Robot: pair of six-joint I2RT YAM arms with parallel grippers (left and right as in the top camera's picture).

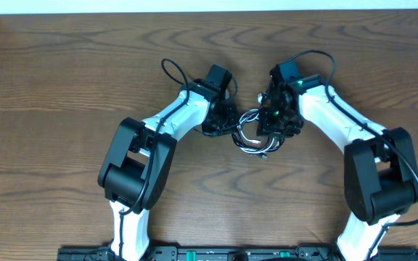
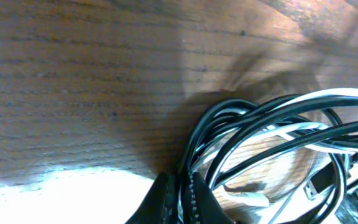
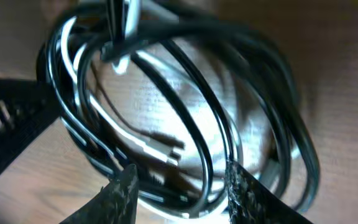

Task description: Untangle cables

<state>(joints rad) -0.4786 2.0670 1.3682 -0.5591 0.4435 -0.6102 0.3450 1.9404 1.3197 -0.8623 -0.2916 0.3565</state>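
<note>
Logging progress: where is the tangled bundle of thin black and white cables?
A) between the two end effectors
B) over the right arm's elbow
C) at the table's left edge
A: the cable bundle lies between the left end effector and the right end effector.

From overhead I get a bright, evenly lit, sharp picture. The grain of the wooden table (image 1: 64, 87) reads clearly, and only soft, short shadows hug the arms (image 1: 133, 163). A pale strip runs along the top edge.

My left wrist view is dimmer and soft. A white, blown-out patch fills the lower left, and a broad, blurred shadow lies on the wood beside the cables (image 2: 272, 137). Bright streaks run along the black strands.

My right wrist view is the blurriest. The coil smears near the top, the dark fingers (image 3: 247, 193) at the bottom are out of focus, and glare whitens the wood inside the loop.
</note>
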